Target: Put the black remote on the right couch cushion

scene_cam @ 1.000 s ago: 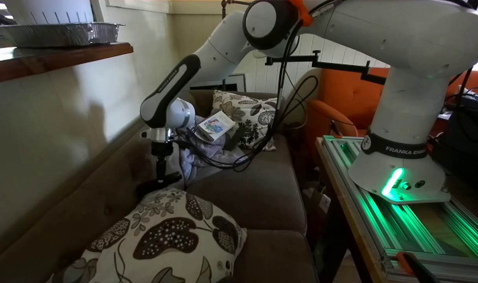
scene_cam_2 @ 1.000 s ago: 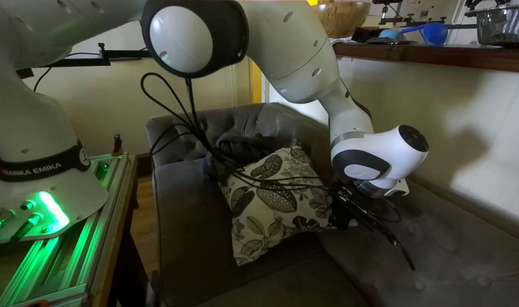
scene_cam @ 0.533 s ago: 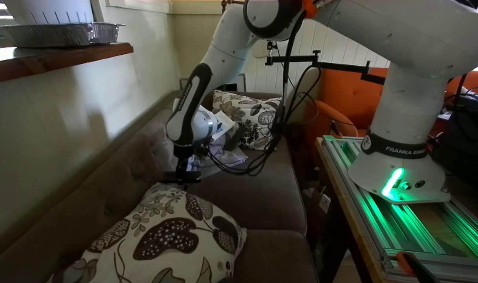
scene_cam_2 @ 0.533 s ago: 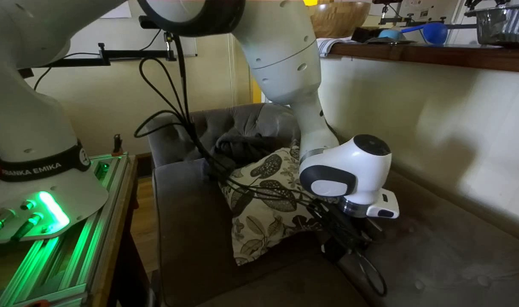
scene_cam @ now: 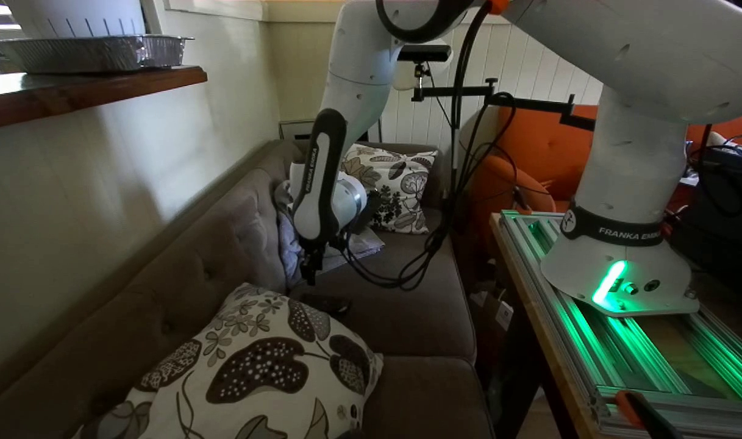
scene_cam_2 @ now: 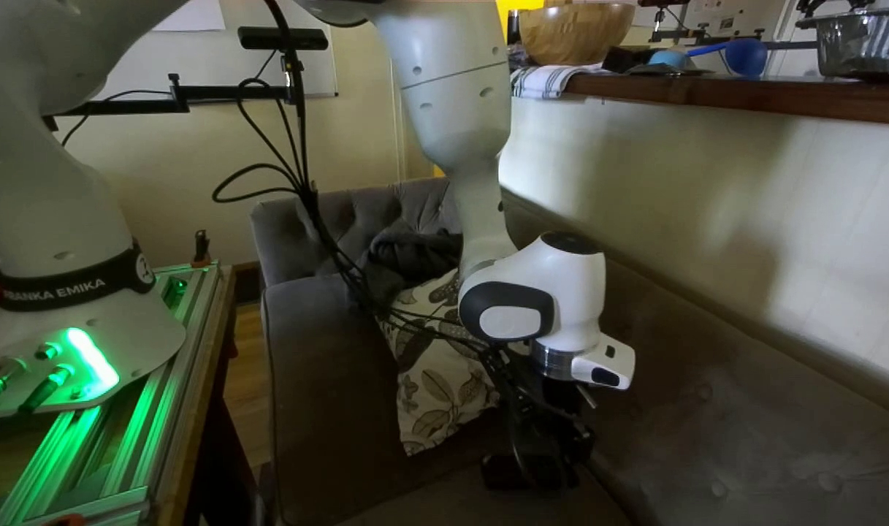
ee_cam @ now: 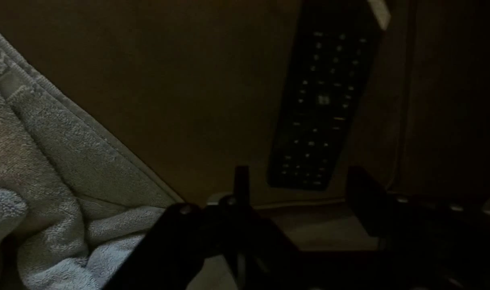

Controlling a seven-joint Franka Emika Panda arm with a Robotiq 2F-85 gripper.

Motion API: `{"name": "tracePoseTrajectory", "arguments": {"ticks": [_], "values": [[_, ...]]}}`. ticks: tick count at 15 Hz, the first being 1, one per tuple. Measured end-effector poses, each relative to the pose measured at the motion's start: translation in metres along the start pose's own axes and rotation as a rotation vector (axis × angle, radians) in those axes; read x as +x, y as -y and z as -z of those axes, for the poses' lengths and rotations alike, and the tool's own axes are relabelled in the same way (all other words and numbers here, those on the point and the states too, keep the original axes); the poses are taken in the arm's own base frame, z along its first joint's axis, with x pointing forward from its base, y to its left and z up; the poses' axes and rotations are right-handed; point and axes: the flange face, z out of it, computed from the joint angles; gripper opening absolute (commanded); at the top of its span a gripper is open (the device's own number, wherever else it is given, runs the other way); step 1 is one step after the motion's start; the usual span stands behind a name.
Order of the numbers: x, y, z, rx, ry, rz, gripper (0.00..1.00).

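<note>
Spread and empty, the end effector (ee_cam: 298,168) hangs over the black remote (ee_cam: 323,100), which lies right of the wrist view's center on what looks to be the right couch cushion (scene_cam: 401,305), presumably unheld because it already rests where the task wants it.

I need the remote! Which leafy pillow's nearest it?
In an exterior view, the foreground pillow: the black remote is by its edge; the far pillow sits beyond grey cloth.
</note>
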Motion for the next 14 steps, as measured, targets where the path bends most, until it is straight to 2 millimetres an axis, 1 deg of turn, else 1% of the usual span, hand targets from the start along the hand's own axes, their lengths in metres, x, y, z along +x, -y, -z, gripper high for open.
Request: {"name": "tracePoseTrajectory", "arguments": {"ticks": [3,6,7,8,9,10,12,14], "values": [[0.001,-0.001,0.004,-0.002,-0.003,-0.004,0.65],[-0.001,-0.002,0.004,-0.002,0.0,-0.005,0.65],[-0.001,-0.002,0.004,-0.002,0.0,-0.005,0.9],[-0.001,-0.002,0.004,-0.002,0.001,-0.005,0.91],[-0.001,-0.002,0.004,-0.004,0.001,-0.001,0.97],[-0.001,-0.001,0.003,-0.006,0.003,-0.004,0.99],[-0.005,0.0,-0.001,-0.007,0.013,-0.027,1.0],[-0.009,0.009,-0.01,0.004,0.027,-0.048,1.0]]}}
